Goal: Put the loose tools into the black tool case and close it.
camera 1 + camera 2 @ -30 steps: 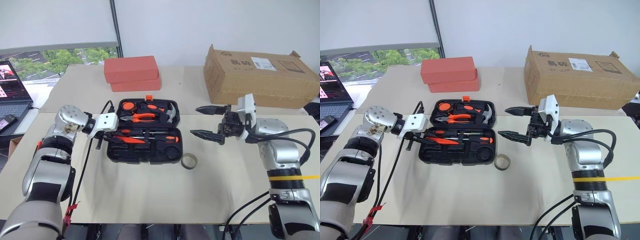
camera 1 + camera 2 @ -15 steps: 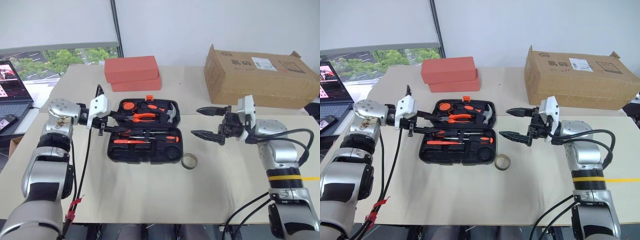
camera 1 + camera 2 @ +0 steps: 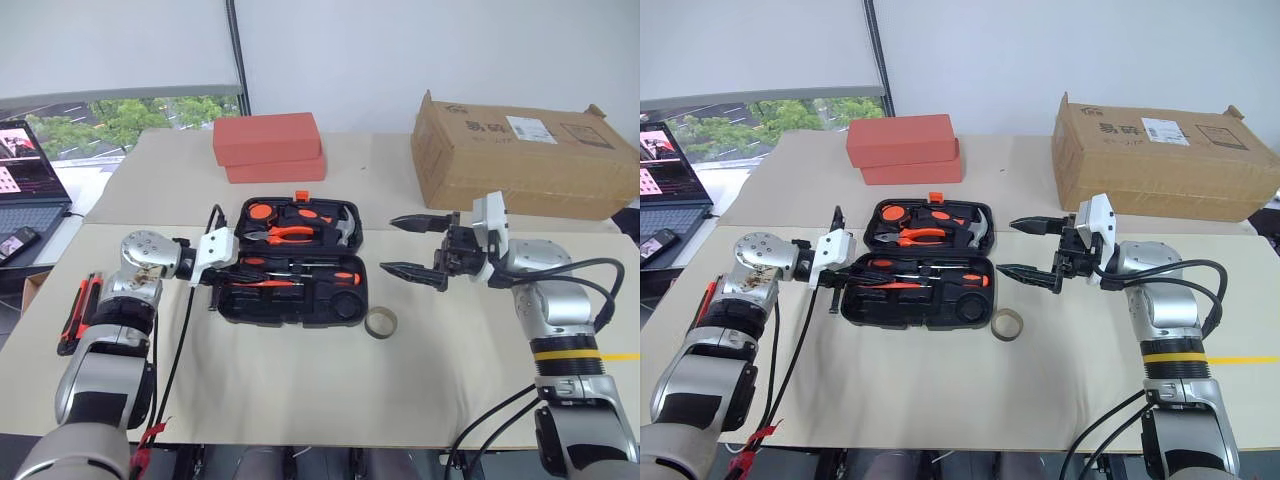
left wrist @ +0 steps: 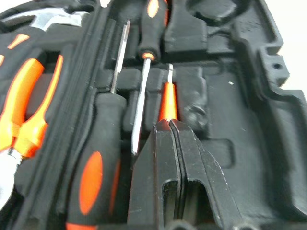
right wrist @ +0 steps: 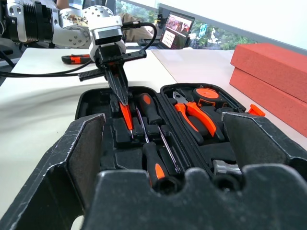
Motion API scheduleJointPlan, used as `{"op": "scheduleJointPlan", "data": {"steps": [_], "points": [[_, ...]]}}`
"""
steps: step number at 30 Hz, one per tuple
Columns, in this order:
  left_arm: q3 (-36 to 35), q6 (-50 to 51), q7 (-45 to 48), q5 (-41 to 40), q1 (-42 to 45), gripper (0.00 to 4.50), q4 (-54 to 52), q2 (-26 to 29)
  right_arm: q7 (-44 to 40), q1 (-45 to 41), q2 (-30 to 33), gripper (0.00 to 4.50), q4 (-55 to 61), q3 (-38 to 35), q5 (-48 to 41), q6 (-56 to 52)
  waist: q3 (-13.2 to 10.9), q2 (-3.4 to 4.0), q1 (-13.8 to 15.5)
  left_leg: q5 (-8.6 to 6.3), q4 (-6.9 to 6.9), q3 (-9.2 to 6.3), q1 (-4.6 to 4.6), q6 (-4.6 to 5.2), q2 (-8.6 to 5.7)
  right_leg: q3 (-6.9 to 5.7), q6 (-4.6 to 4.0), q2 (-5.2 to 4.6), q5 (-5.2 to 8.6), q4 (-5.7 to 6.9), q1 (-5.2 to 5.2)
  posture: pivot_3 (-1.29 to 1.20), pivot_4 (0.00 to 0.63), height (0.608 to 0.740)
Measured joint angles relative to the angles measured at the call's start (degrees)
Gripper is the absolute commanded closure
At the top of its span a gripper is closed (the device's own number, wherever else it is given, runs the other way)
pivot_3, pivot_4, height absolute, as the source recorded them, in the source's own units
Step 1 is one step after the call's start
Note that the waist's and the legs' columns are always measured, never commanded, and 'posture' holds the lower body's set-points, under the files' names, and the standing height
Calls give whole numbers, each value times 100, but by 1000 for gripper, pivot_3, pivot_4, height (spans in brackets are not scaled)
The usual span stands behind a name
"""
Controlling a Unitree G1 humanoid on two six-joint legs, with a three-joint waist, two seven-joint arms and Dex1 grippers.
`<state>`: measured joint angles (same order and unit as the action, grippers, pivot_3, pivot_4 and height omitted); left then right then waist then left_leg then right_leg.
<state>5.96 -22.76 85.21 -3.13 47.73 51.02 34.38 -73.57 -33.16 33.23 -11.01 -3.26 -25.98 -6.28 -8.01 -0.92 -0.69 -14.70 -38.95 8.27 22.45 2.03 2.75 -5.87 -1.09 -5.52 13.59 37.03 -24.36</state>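
Tool case (image 3: 290, 285), black and lying open at the centre of your left eye view, is sitting on the tan table (image 3: 300, 390) with both halves facing up.

At the far left of that frame, you are looking at a black-and-orange utility knife (image 3: 78, 312) lying loose on the table, well apart from the case. Just to its right, your left gripper (image 3: 213, 297) is reaching over the case's left edge with its fingers pressed together; in the left wrist view the closed tips (image 4: 169, 125) are sitting right at the handle end of the small all-orange screwdriver (image 4: 168, 98), which is lying in a recess. Whether they are touching it you cannot tell. Beside it in the same half, two larger screwdrivers (image 4: 144, 52) are resting in their slots, shafts side by side.

In the far half of the case, orange-handled pliers (image 3: 283, 234) and a hammer (image 3: 343, 228) are lying in place.

Moving right, a small grey-brown ring roll (image 3: 380, 322) is lying on the table just off the case's near right corner. Above it, your right gripper (image 3: 415, 246) is hovering beside the case with its fingers spread wide apart, holding nothing.

At the upper left of centre, two red-orange blocks (image 3: 268, 147) are stacked; at the upper right, a cardboard box (image 3: 520, 155) is standing.
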Motion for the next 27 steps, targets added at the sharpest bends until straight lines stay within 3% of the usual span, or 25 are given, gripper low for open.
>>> {"op": "scheduleJointPlan", "data": {"steps": [27], "points": [[300,-594,-175,283,-38,4457,187,120,8,1,1,0,0,0,0,64,1,2,-22,-14,0,6,-25,23,2,12,-1,1,0,12,12,0,150,712]]}}
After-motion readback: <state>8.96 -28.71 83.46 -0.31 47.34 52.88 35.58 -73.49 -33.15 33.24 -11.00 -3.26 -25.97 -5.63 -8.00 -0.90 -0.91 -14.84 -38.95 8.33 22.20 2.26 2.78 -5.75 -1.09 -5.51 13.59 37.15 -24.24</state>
